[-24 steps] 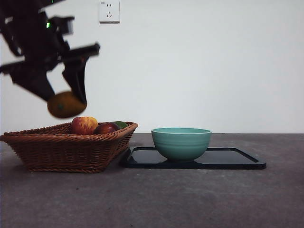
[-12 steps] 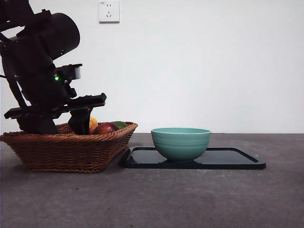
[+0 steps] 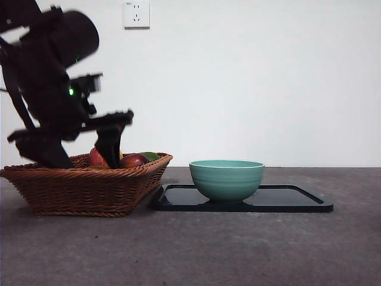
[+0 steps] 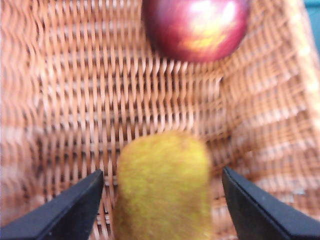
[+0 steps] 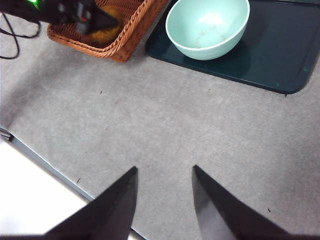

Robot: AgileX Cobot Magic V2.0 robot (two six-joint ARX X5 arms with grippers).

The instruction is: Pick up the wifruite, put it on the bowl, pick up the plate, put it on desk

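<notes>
Left gripper [image 4: 162, 200]: inside basket [image 3: 83, 190], jaws spread, wifruite [image 4: 162, 187] between them
Right gripper [image 5: 162, 200]: waited beyond basket, jaws apart

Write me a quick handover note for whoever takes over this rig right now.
Left gripper: down in the wicker basket, jaws open, one on each side of the kiwifruit, not clamped on it.
Right gripper: waiting above bare desk, open, holding nothing.
The kiwifruit lies on the basket floor near a red apple. The teal bowl stands empty on the black tray, beside the basket.
Done: kiwifruit placed in the basket.
Left: lift the empty left gripper out of the basket, then move the tray onto the desk.
</notes>
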